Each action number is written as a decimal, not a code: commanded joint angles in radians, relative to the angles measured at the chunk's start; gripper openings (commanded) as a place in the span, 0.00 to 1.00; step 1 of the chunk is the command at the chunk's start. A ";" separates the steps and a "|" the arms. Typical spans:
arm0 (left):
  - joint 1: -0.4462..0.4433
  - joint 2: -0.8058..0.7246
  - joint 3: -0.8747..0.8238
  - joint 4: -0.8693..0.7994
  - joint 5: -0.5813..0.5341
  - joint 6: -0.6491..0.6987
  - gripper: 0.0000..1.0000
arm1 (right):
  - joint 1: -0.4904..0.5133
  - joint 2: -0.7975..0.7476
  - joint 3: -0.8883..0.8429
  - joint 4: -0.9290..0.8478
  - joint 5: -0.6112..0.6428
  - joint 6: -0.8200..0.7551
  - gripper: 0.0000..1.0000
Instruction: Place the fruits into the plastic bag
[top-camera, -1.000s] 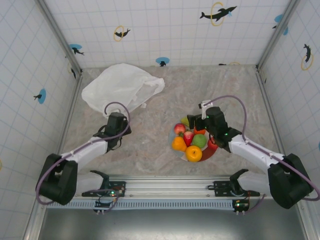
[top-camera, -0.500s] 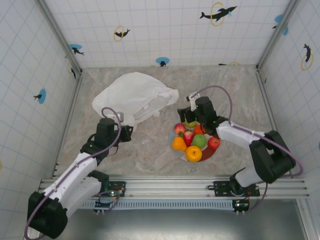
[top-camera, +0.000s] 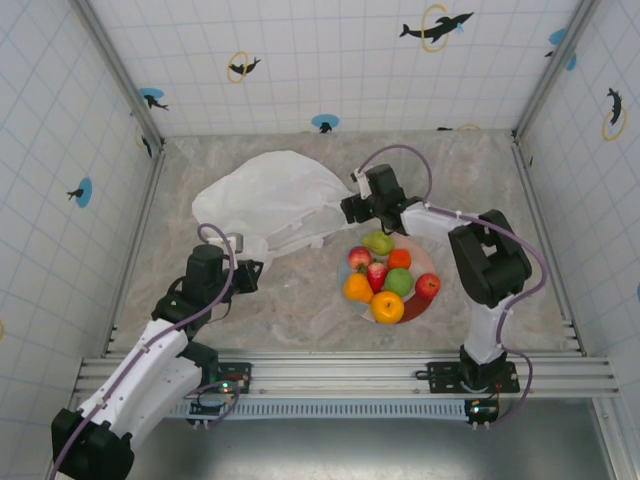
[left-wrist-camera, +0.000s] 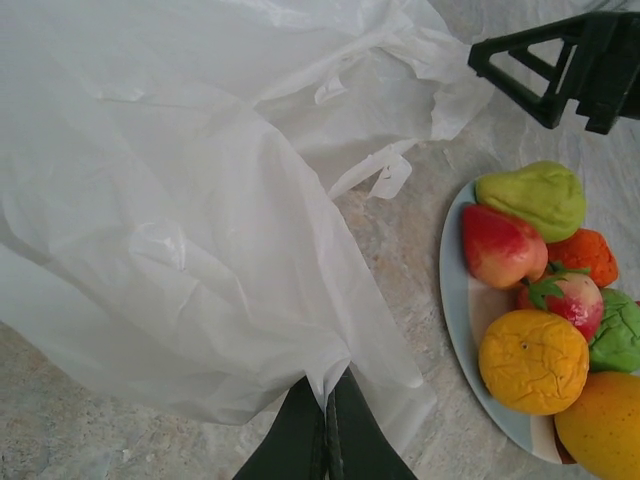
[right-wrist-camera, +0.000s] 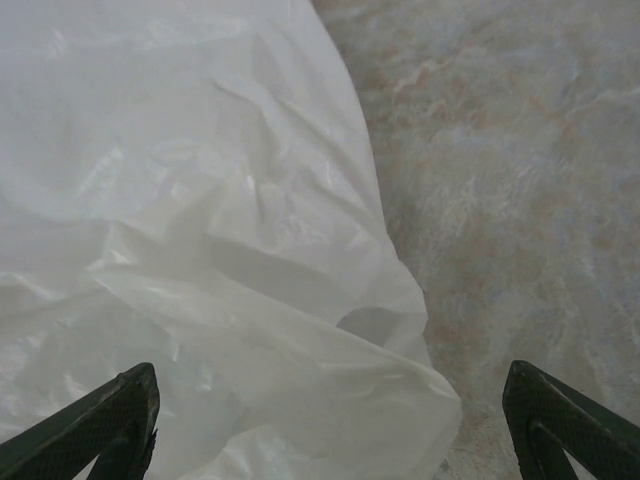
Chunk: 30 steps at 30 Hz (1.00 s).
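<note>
**Left jaws clamped on the plastic bag (top-camera: 270, 190), right jaws spread wide over it**

From the overhead camera I saw the left arm (top-camera: 150, 345) reaching forward from its base at the near left. The left jaws were closed on the near edge of the plastic bag. My left wrist camera confirmed it. The two dark fingers (left-wrist-camera: 295, 440) were pressed together with a fold of thin white film pinched between them, and the sheet fanned up and away from that pinch. The bag lay crumpled on the tabletop (top-camera: 470, 170), left of centre. Its body spread toward the back left, and a loose handle strip (left-wrist-camera: 390, 178) trailed toward the plate (top-camera: 416, 308).

Further right, the right arm (top-camera: 470, 240) curled back across the middle, and the right jaws hung over the bag's right-hand corner. In the right wrist view the fingertips (right-wrist-camera: 115, 415) stood far apart at the two bottom corners of the picture. Wrinkled plastic lay below them and marbled surface off to one side. I could not tell whether they touched the film.

Just beside the bag's trailing edge sat the round plate, carrying the fruits (top-camera: 380, 275). A yellow-green pear (top-camera: 377, 242) lay at the back, nearest the right jaws. In front of it were a red apple (top-camera: 359, 258), a strawberry (top-camera: 377, 274), a small orange (top-camera: 399, 258) and a green apple (top-camera: 399, 282). Another red apple (top-camera: 428, 286) sat at the right rim, with two larger oranges (top-camera: 387, 307) at the near edge. Every fruit I could see lay on the plate, outside the bag.
</note>
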 joint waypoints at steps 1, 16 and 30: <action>-0.007 -0.002 -0.008 -0.018 -0.012 -0.004 0.00 | 0.000 0.045 0.050 -0.096 0.006 -0.034 0.91; -0.009 0.084 -0.034 -0.008 -0.188 -0.002 0.05 | -0.032 0.130 0.137 -0.034 -0.084 -0.025 0.21; -0.009 0.009 0.138 -0.043 -0.580 0.072 0.62 | -0.066 -0.078 0.021 0.094 -0.276 0.064 0.04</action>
